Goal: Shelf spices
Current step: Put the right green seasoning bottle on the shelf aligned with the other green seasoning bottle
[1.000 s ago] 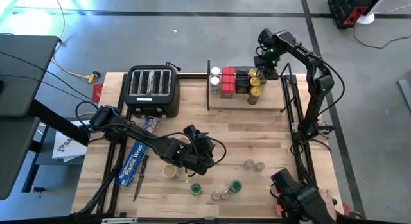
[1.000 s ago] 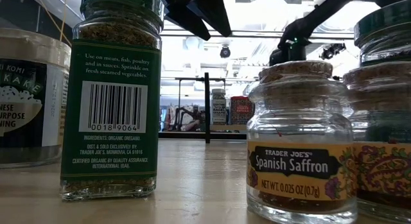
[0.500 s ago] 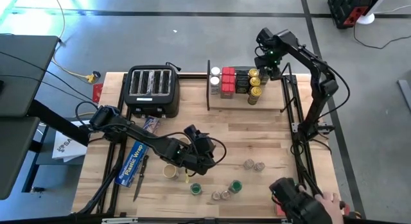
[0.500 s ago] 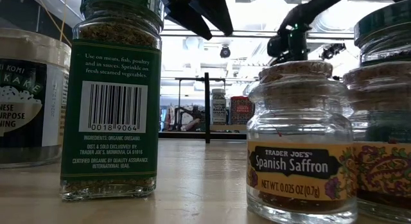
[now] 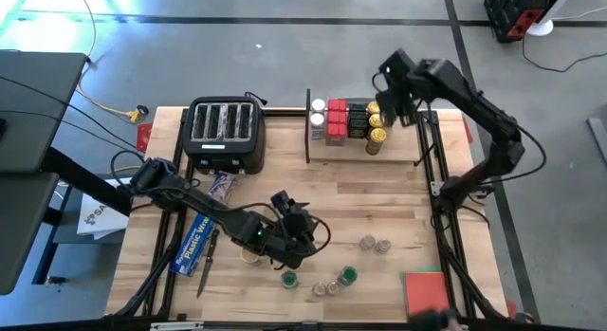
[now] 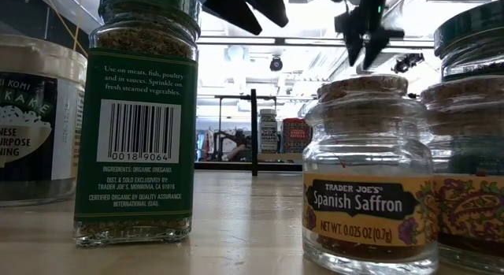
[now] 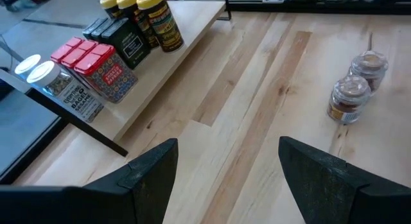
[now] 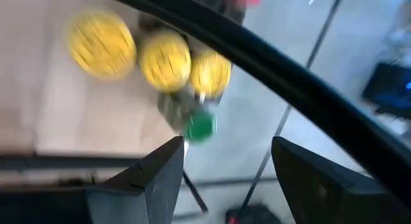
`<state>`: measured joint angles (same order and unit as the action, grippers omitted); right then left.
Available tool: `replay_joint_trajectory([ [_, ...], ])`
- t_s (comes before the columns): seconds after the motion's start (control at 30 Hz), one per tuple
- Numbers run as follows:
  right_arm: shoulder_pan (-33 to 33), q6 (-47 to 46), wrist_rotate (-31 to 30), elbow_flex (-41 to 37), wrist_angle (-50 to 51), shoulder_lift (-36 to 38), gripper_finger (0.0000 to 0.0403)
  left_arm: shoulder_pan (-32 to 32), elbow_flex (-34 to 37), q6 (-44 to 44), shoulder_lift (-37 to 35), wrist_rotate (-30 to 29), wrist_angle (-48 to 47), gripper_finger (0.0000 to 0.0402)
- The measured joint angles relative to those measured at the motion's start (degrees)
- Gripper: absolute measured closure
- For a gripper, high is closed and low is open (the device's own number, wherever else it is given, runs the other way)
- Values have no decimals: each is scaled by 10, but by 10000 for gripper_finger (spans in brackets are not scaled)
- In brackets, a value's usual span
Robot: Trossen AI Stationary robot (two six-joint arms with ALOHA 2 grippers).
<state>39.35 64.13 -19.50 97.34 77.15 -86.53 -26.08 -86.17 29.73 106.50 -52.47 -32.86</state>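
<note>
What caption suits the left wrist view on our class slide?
Open left end effector hovers over bare table, facing the shelf of spices.

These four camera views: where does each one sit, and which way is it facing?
High view: above, looking down on the table and both arms.
Low view: at tabletop height, behind the saffron jar.
Left wrist view: over open fingers, toward the shelf.
Right wrist view: over open fingers, onto yellow lids.
Both wrist views share the yellow lids.

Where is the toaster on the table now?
In the high view, the toaster stands at the table's far edge, left of the shelf, above the blue box.
</note>
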Motion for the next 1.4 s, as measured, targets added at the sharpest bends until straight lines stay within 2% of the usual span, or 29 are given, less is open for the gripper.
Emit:
replay_joint_trajectory([
  [0.13, -114, -116, 23, 1, 11, 47, 173, -6, 0, 0, 0, -13, 1, 135],
  [0.3, -264, -301, 106, 1, 49, 73, 173, -16, 0, 1, 0, -23, 1, 135],
  [0.4, -373, -395, 112, 0, 64, 72, 173, -23, 0, 1, 0, -31, -3, 135],
  [0.53, -514, -533, 112, 0, 31, 49, 173, -35, 0, 1, 0, -51, -9, 135],
  [0.6, -573, -563, 113, 0, 20, 31, 173, -43, 0, 2, 0, -67, -17, 135],
  [0.73, -665, -561, 115, 0, 4, -22, 173, -56, 0, 23, 0, -95, -49, 135],
  [0.87, -707, -567, 126, 0, -54, -85, 173, -68, 0, 59, 0, -102, -83, 135],
  [1.03, -715, -555, 168, -1, -138, -163, 173, -83, 0, 107, 0, -110, -127, 135],
  [1.3, -714, -506, 243, -1, -149, -218, 173, -101, 0, 185, 0, -124, -192, 135],
  [1.4, -720, -487, 244, -1, -154, -230, 173, -100, 0, 209, 0, -124, -205, 135],
])
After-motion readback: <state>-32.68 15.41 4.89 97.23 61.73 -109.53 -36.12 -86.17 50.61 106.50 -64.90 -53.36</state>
